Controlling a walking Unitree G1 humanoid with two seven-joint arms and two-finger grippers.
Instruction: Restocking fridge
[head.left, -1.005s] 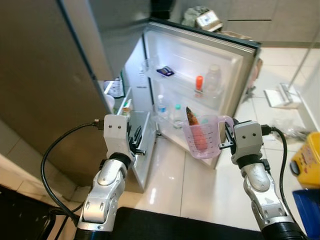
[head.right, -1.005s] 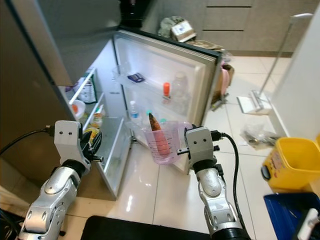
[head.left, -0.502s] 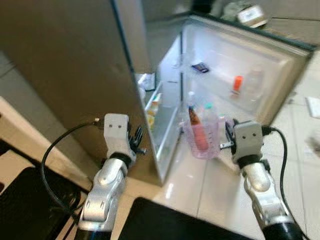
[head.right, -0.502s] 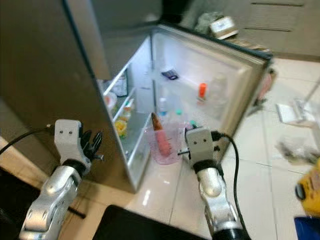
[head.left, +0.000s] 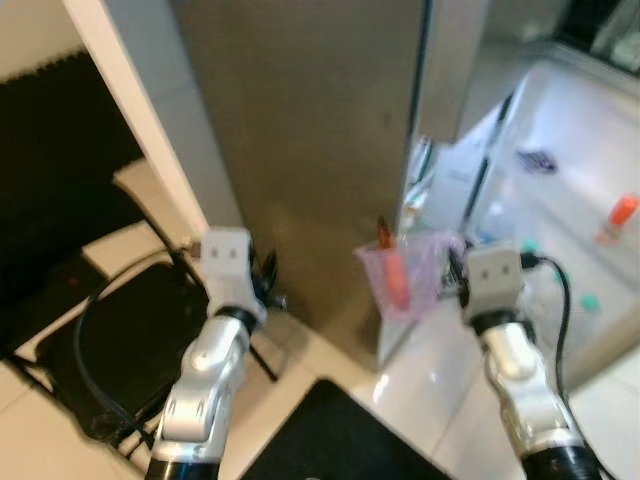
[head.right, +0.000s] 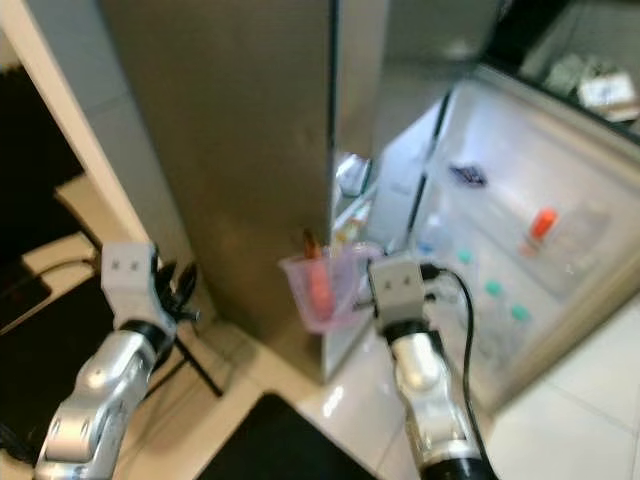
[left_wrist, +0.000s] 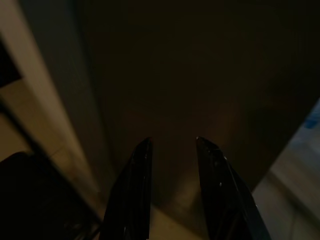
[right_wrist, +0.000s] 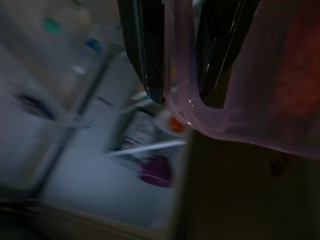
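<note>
My right gripper (head.left: 452, 277) is shut on the handle of a clear pink measuring cup (head.left: 408, 280), held upright at chest height. An orange carrot (head.left: 392, 268) stands inside it. In the right wrist view the two black fingers (right_wrist: 145, 50) clamp the cup's handle (right_wrist: 181, 100). The cup hangs in front of the brown side wall of the fridge (head.left: 320, 130). The lit open compartment (head.left: 470, 190) lies to the right. My left gripper (left_wrist: 173, 141) is open and holds nothing, raised at the left facing the brown wall (left_wrist: 200, 75).
The open fridge door (head.left: 590, 200) at the right holds an orange-capped bottle (head.left: 622, 208), a dark packet (head.left: 538, 158) and teal-capped bottles (head.right: 490, 288). A white wall edge (head.left: 130, 120) and a black mat (head.left: 120, 340) lie to the left. A dark mat (head.left: 330, 445) lies by my feet.
The whole view has swung left, so the fridge interior now sits at the right and its brown side is ahead. Both arms keep their pose, with the cup still held.
</note>
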